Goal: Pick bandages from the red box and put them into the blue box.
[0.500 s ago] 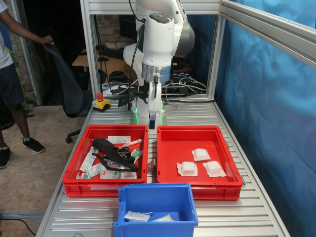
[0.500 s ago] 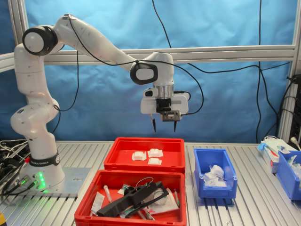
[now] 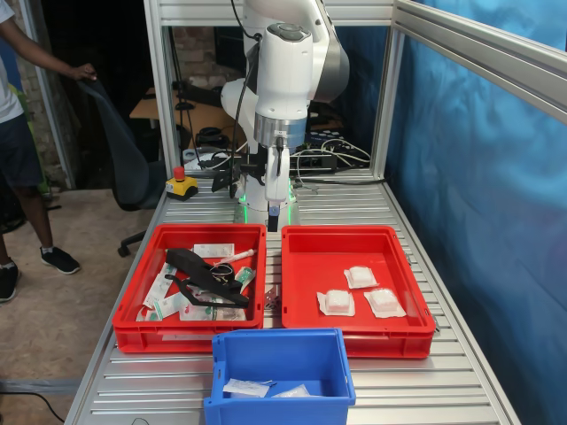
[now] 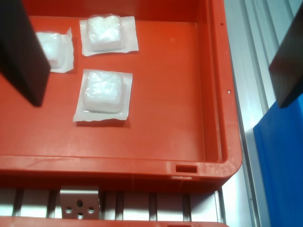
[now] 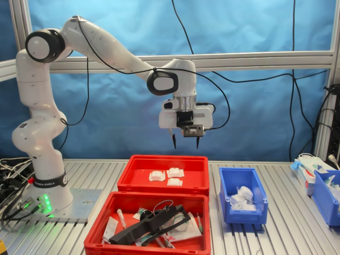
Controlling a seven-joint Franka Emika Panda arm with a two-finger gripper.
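A: Red plastic is filling the wrist view: the red box (image 4: 142, 168) is lying under the gripper (image 4: 156, 61), and its fingers (image 4: 21, 52) are hanging spread wide with nothing between them.

B: And the bandages (image 4: 102, 92)?

A: Three are showing. Going left to right across the gap, one is sitting half hidden behind the left finger, two are lying just inside that finger, and the red floor toward the right finger is bare. The blue box (image 4: 284, 165) is peeking out beyond the right finger. In the second exterior view the gripper (image 5: 185, 142) is hanging well above the red box (image 5: 163, 187), with the blue box (image 5: 242, 211) off to the side and already holding some white packets.

B: What is worrying you?

A: The packets are sitting off-centre. A straight descent is probably going to land the left finger on a packet, or close on bare floor. They are also lying near each other, so the fingers may be catching two, and a thin wrapper edge may be slipping free.

B: Anything differing from half a second ago?

A: Nothing I can see. The arm is holding the same pose in both exterior views, and the packets are lying as they were.
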